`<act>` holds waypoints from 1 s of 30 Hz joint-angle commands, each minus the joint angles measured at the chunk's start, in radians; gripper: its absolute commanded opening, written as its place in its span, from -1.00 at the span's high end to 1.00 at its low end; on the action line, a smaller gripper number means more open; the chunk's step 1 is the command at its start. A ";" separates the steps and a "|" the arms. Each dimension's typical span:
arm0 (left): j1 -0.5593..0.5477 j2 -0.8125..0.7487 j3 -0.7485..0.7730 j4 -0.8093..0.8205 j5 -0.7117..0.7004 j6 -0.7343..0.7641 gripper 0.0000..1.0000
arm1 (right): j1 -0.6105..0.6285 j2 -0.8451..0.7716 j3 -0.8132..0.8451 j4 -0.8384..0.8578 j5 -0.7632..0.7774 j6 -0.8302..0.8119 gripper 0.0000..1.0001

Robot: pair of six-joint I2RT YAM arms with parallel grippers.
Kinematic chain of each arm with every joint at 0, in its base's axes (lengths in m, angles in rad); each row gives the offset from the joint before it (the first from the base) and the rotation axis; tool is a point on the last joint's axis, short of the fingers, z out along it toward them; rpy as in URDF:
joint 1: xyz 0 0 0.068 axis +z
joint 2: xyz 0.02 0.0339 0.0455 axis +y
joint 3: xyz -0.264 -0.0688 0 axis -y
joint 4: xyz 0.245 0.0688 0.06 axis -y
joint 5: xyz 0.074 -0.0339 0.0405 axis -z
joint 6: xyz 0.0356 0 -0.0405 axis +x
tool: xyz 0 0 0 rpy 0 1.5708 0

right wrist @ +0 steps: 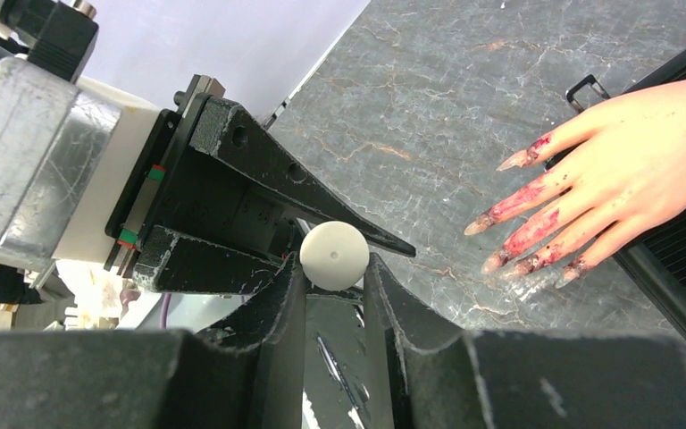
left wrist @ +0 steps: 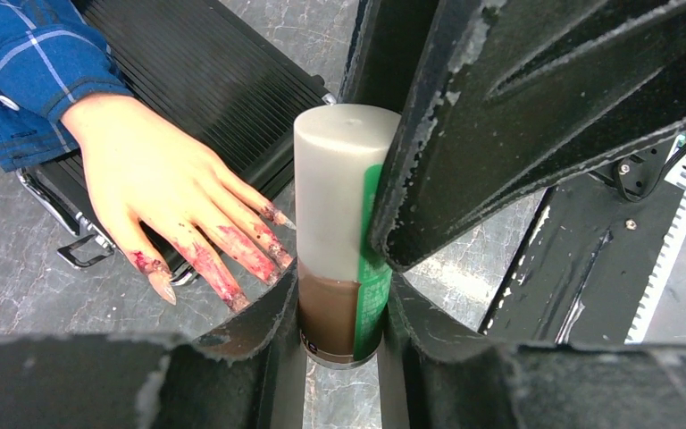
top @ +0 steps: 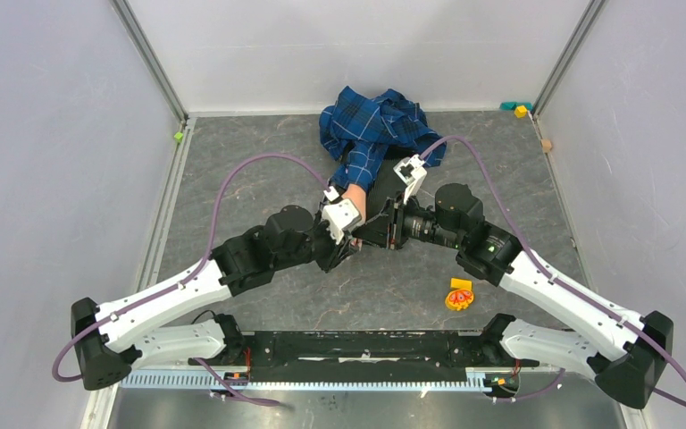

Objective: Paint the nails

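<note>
While the left gripper (left wrist: 341, 284) is clamped on the lower body of a small brown bottle (left wrist: 329, 315), the right gripper (right wrist: 334, 268) is closed on its pale cap (right wrist: 334, 254). The nails (left wrist: 223, 277), smeared dark red, lie just beside the bottle at mid-table (top: 259, 152). They are on a mannequin hand (left wrist: 147, 174) resting on a black ribbed case (left wrist: 205, 80).

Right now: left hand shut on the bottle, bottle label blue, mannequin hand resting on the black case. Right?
No, the label is green, not blue; the left wrist view shows it. The rest stands: left hand shut on the bottle, mannequin hand resting on the black case.
</note>
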 commanded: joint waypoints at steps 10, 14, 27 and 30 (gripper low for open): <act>-0.002 -0.085 0.088 -0.039 0.233 -0.004 0.96 | 0.010 -0.044 0.045 -0.043 -0.058 -0.183 1.00; -0.002 -0.113 0.075 -0.040 0.353 0.032 0.96 | 0.010 -0.058 0.047 -0.053 -0.114 -0.230 1.00; -0.001 -0.123 0.040 0.039 0.358 -0.045 0.96 | 0.010 -0.122 0.013 0.037 -0.117 -0.182 0.34; -0.001 -0.133 0.027 0.080 0.200 -0.094 0.96 | 0.009 -0.170 -0.030 0.144 -0.042 -0.127 -0.27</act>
